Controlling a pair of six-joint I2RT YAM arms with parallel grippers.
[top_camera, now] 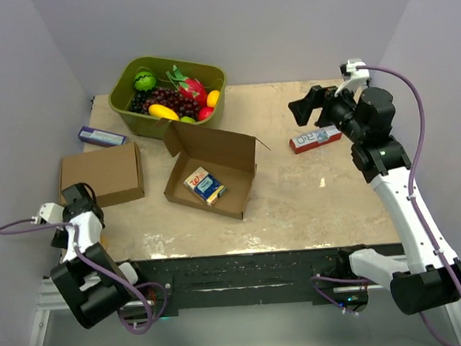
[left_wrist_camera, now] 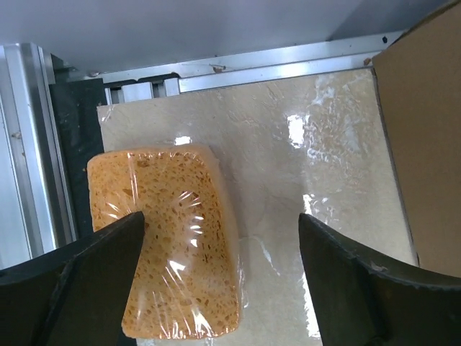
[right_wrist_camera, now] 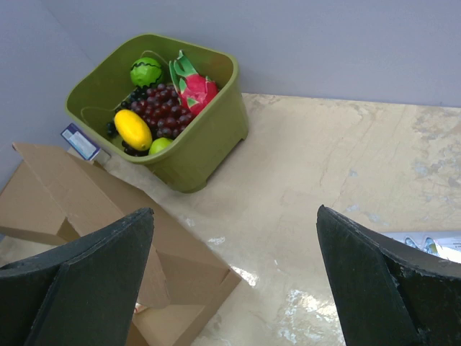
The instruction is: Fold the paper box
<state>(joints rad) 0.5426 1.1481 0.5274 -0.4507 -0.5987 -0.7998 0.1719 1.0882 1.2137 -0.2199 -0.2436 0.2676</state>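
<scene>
The paper box (top_camera: 212, 168) lies open in the middle of the table, lid raised toward the back, with a small colourful packet (top_camera: 204, 184) inside. In the right wrist view its corner (right_wrist_camera: 180, 277) shows at the lower left. My left gripper (top_camera: 75, 198) hangs open over the near left corner of the table. In the left wrist view, the left gripper (left_wrist_camera: 221, 223) is above a plastic-wrapped orange sponge (left_wrist_camera: 173, 245), whose right part lies between the fingers. My right gripper (top_camera: 309, 106) is raised at the back right, open and empty (right_wrist_camera: 234, 213).
A second, closed brown box (top_camera: 102, 176) sits at the left, its edge (left_wrist_camera: 425, 144) beside the sponge. A green tub of fruit (top_camera: 166, 94) stands at the back. A blue packet (top_camera: 101, 136) lies left of it. A red-and-white carton (top_camera: 315, 139) lies under the right gripper.
</scene>
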